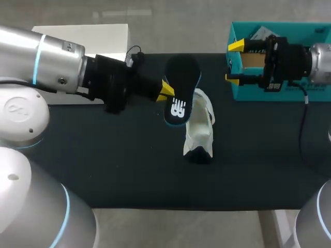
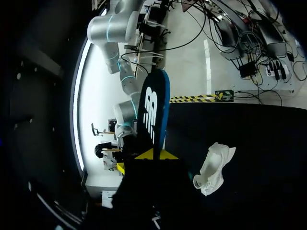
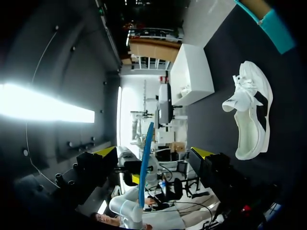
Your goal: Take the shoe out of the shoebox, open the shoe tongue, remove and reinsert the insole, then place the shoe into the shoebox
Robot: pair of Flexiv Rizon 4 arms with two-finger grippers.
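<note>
A black insole (image 1: 180, 92) with a blue rim and white logo is held up off the mat, and my left gripper (image 1: 165, 92) is shut on its near edge. In the left wrist view the insole (image 2: 152, 112) rises straight ahead of the yellow tips (image 2: 153, 155). The white shoe (image 1: 199, 126) stands upright on the black mat just under and right of the insole, also seen as the shoe (image 2: 213, 167) and the shoe (image 3: 252, 112). My right gripper (image 1: 235, 62) stands wide open and empty at the left end of the teal shoebox (image 1: 282, 93).
A white box lies at the back left, partly under my left arm. The black mat (image 1: 129, 170) covers the table's middle. In the right wrist view the shoebox corner (image 3: 273, 24) and the white box flank the shoe.
</note>
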